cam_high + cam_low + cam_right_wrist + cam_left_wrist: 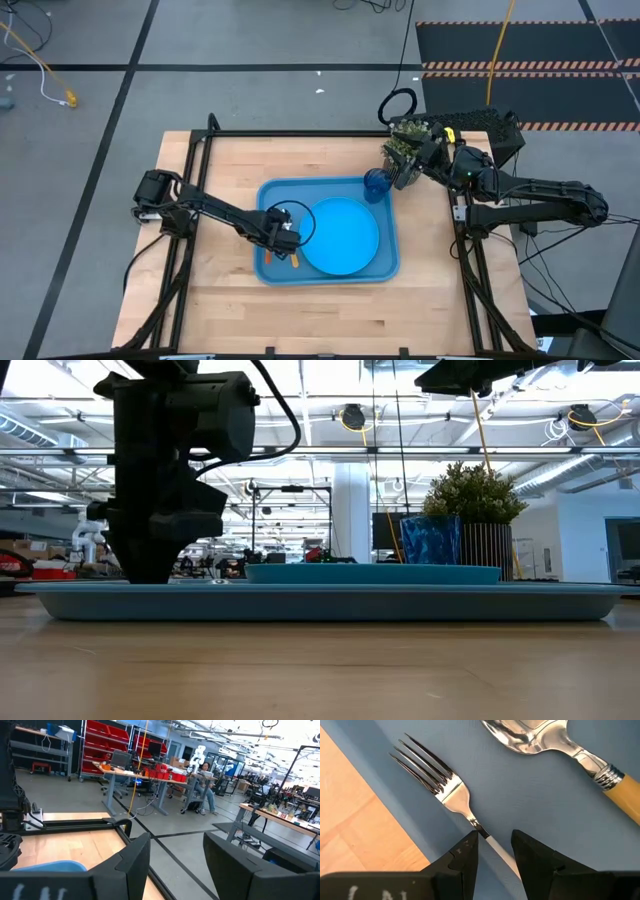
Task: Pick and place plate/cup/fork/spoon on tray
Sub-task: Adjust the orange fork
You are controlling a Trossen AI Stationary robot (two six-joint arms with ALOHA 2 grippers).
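Note:
The light-blue tray (272, 272) lies mid-table and carries the sky-blue plate (342, 236). The dark-blue cup (376, 184) stands in the tray's far right corner. The fork (445, 790) and the spoon (540, 737) lie flat on the tray's floor, left of the plate. My left gripper (492, 837) points down over the tray's left part (290, 238). It is open, with one finger on either side of the fork's handle, just behind the neck. My right gripper (175, 865) is held high at the table's far right, level, open and with nothing in it. My left gripper stands astride the fork's handle (496, 851) from above, fingers across it. One fingertip (467, 847) shows right against the handle's neck end; whether it touches, I cannot tell. The fork lies flat on the tray.
A potted green plant (405, 148) stands at the table's far right, just beyond the cup and close to my right arm. Bare wood lies in front of the tray and to its left. A person sits at a desk (205, 790) in the room beyond.

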